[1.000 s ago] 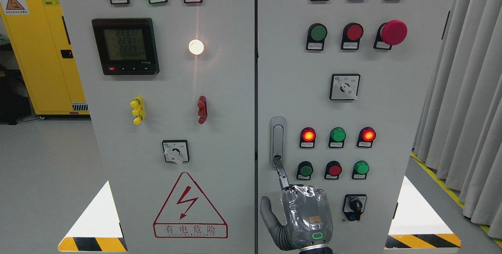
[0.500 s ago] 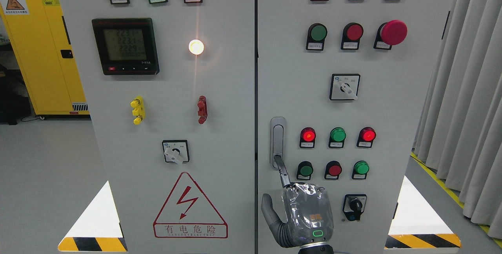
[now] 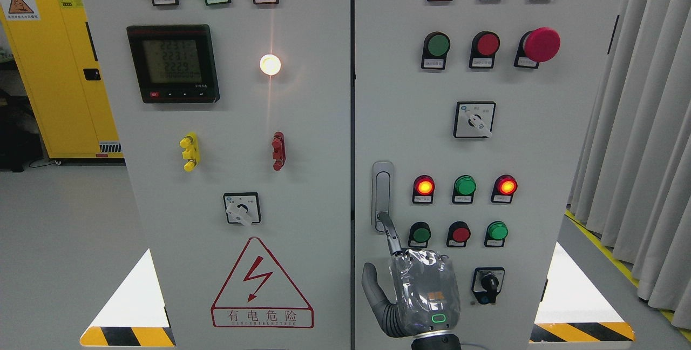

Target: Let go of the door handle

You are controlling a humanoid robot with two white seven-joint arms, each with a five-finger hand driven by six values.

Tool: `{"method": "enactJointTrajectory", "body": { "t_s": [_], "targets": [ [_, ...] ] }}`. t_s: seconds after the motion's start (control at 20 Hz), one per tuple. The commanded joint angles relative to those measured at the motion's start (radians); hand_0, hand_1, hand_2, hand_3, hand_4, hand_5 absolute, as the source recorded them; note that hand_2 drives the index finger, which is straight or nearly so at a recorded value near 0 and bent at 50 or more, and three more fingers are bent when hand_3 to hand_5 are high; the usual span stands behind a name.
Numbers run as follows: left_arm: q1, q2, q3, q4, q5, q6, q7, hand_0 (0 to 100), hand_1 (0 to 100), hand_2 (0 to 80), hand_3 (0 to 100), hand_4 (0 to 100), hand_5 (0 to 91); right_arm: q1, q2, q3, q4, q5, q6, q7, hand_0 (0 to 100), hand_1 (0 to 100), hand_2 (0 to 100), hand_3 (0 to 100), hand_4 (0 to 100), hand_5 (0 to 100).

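Door handle point(image 3: 383, 188), a slim upright silver lever, is sitting flush at the left edge of the right cabinet door, at 11 o'clock from the right hand point(image 3: 424, 296). That hand is gripping nothing. Its index finger point(image 3: 390, 234) is reaching up with the tip touching the handle's lower end, and its thumb point(image 3: 372, 285) is splaying out towards 9 o'clock. The other fingers are hiding behind the plastic-wrapped back of the hand.

Judging by this, the release step is still under way, with the fingertip pressing the still-flush handle. The next move is calling for continued fingertip pressure on the handle's lower end.

Room is tightening at 1 o'clock, where a dark green button point(image 3: 420, 234) is sitting just beside the finger. A black key switch point(image 3: 489, 284) is standing near at 3 o'clock. The door seam point(image 3: 352, 177) is running close by at 9 o'clock. Below the hand the panel is showing bare.
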Motion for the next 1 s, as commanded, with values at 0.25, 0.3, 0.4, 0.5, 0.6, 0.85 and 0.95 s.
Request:
{"method": "enactJointTrajectory", "body": {
  "t_s": [0.25,0.3,0.4,0.5,0.6,0.85,0.95],
  "targets": [
    [0.000,0.000,0.000,0.000,0.000,0.001,0.000,12,56,0.0,0,0,0.0,0.006,0.001,0.008,0.006,-0.002,0.003,0.006,67,36,0,100,100,100],
    [0.000,0.000,0.000,0.000,0.000,0.001,0.000,12,56,0.0,0,0,0.0,0.009,0.001,0.008,0.006,-0.002,0.003,0.006,67,36,0,100,100,100],
    [0.000,0.000,0.000,0.000,0.000,0.001,0.000,12,56,0.0,0,0,0.0,0.009,0.001,0.009,0.006,-0.003,0.004,0.006,67,37,0,100,100,100],
    [0.000,0.000,0.000,0.000,0.000,-0.001,0.000,12,56,0.0,0,0,0.0,0.011,0.001,0.008,0.006,-0.002,0.004,0.007,67,37,0,100,100,100],
    [0.000,0.000,-0.001,0.000,0.000,0.001,0.000,12,56,0.0,0,0,0.0,0.011,0.001,0.008,0.006,-0.002,0.004,0.009,67,37,0,100,100,100],
    [0.000,0.000,0.000,0.000,0.000,0.001,0.000,12,56,0.0,0,0,0.0,0.011,0.001,0.008,0.006,-0.002,0.004,0.013,67,37,0,100,100,100],
    [0.000,0.000,-0.001,0.000,0.000,0.001,0.000,12,56,0.0,0,0,0.0,0.011,0.001,0.008,0.006,-0.002,0.004,0.014,68,37,0,100,100,100]
  ]
}}
